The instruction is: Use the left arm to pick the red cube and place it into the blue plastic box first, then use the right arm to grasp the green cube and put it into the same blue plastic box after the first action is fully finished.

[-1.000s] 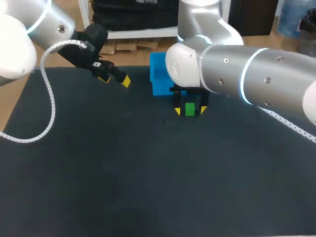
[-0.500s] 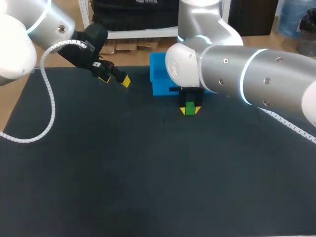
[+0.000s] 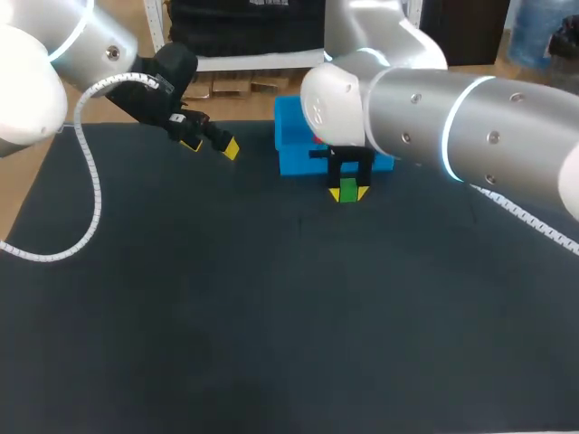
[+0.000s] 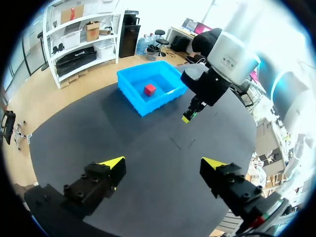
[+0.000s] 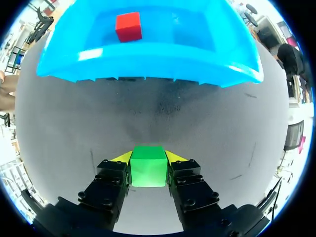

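My right gripper [image 3: 348,193] is shut on the green cube [image 3: 348,192], holding it just in front of the blue plastic box [image 3: 291,161]. In the right wrist view the green cube [image 5: 147,165] sits clamped between the two fingers, lifted off the mat, with the blue box [image 5: 148,54] ahead and the red cube [image 5: 129,26] lying inside it. My left gripper [image 3: 210,145] hangs open at the table's back left, nothing between its fingers. The left wrist view shows its open gripper [image 4: 163,168], the blue box [image 4: 129,85], the red cube [image 4: 150,89] and the right gripper [image 4: 188,117] with the green cube.
The dark mat [image 3: 271,316] covers the table. A white cable [image 3: 89,194] from my left arm loops over the mat's left side. The right arm's bulky links [image 3: 452,136] hang over the back right.
My right gripper closed on the green cube and has lifted it slightly toward the blue box. The left arm has not moved.
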You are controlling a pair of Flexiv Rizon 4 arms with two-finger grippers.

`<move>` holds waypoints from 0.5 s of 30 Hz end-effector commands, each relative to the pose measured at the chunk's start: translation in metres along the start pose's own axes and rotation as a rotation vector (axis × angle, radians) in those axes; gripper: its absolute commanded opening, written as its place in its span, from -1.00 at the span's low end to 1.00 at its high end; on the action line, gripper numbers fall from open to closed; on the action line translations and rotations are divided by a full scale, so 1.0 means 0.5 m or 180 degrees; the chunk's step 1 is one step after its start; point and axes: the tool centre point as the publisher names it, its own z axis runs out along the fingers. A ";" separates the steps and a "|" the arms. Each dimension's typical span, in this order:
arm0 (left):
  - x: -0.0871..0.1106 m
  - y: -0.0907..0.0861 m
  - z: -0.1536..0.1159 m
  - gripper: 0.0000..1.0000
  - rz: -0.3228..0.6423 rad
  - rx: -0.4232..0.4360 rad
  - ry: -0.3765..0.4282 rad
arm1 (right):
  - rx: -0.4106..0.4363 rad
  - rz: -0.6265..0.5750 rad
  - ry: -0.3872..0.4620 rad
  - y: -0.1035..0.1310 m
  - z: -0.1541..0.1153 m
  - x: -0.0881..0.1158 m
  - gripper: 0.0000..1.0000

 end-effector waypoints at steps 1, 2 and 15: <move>0.002 0.001 -0.001 1.00 0.0008 0.0009 -0.0013 | -0.0003 -0.0020 -0.0017 -0.003 -0.027 0.007 -1.00; 0.002 0.001 -0.001 1.00 0.0008 0.0009 -0.0013 | -0.0003 -0.0026 -0.0023 -0.003 -0.030 0.006 -1.00; 0.002 0.001 -0.001 1.00 0.0008 0.0009 -0.0013 | -0.0021 -0.0071 -0.0119 -0.008 -0.076 -0.003 -1.00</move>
